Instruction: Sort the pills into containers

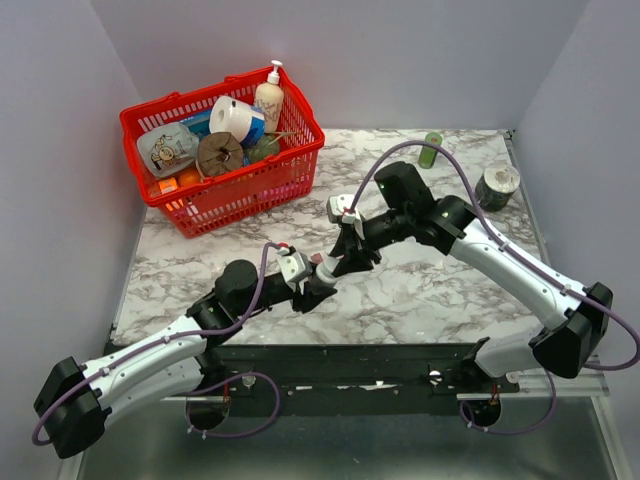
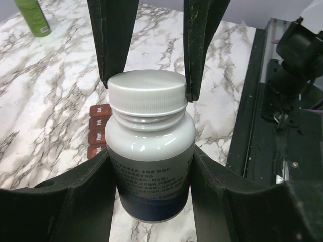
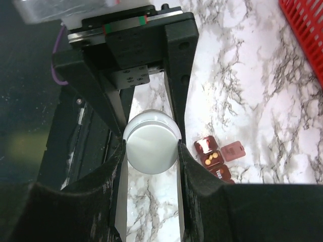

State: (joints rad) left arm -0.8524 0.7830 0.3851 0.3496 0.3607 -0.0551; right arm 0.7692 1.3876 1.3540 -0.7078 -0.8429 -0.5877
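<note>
Two arms are sitting tip to tip over the desk (image 1: pixel 420 300) in the top view; the white bottle they're sharing is showing between the gripper tips.

Left wrist view: left jaws are clamping the pill bottle (image 2: pixel 150 151) by its body, and right jaws are pinching its white cap (image 2: pixel 147 93) from above. The containers (image 2: pixel 99 131) are lying just left of the bottle.

Right wrist view: right jaws are gripping the cap's sides. The containers (image 3: pixel 222 173) are lying just right of the bottle, one lid open, orange pills (image 3: pixel 212 158) inside.

My read: uncapping. I'm advising holding the body firm, twisting on the cap axis and lifting straight.
</note>
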